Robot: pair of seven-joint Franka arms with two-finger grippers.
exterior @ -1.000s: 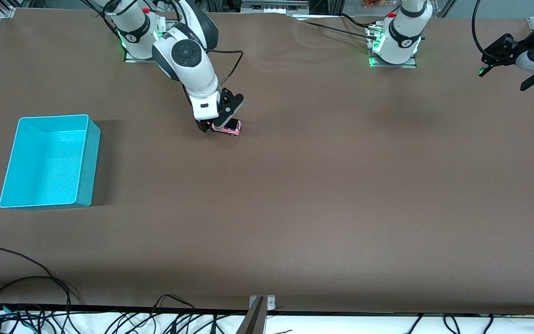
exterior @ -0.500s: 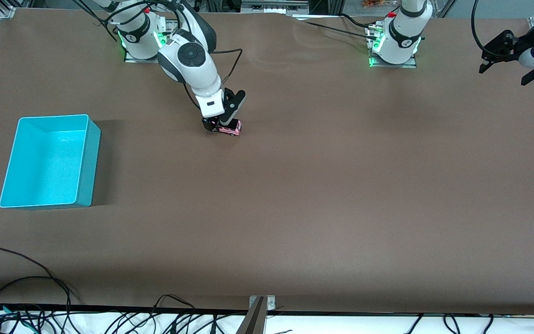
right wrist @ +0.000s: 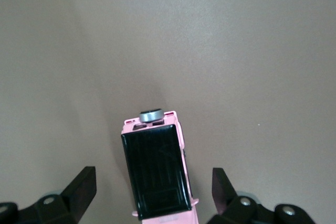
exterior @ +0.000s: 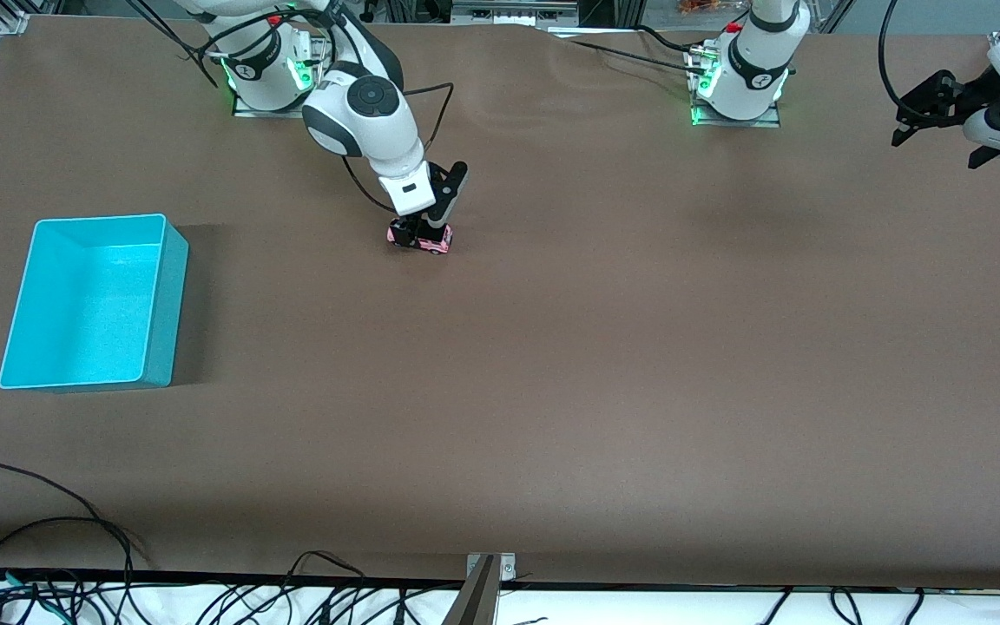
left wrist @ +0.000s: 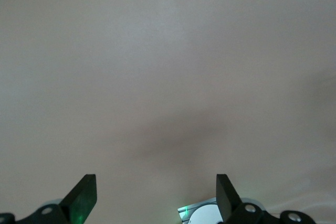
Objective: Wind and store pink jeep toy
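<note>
- Since 1 second ago, the right arm has moved its wrist a little away from its base and lowered its pincer, so the right pincer (exterior: pixel 417 233) now sits straight over the pink jeep toy (exterior: pixel 419 240); the jeep itself has not shifted, and the left arm has only drifted a little.
- We see the right pincer spread wide in its wrist view, 1 finger on each side of the jeep and neither touching it.
- We place the jeep on the brown tabletop (exterior: pixel 604 365), on its wheels, well in from every edge, closer to the edge with the arm bases and toward the right arm's end.
- We judge it light, rigid moulded plastic: it should not deform, but its glossy flanks may slip and its wheels let it roll if nudged.
- We would pinch it across the 2 long pink sides, below the flat black roof panel (right wrist: pixel 157 169), leaving the wheels free.
- A small grey round part (right wrist: pixel 151 115) sits at 1 end of the body; we cannot tell what it is.
- Matte, faintly textured brown covering makes up the tabletop.
- Rectangular, smooth-walled and open-topped, the turquoise bin (exterior: pixel 166 304) stands empty near the tabletop edge at the right arm's end.
- Waiting over the tabletop edge at its own end, the left pincer (exterior: pixel 943 117) is spread and holds nothing.
</note>
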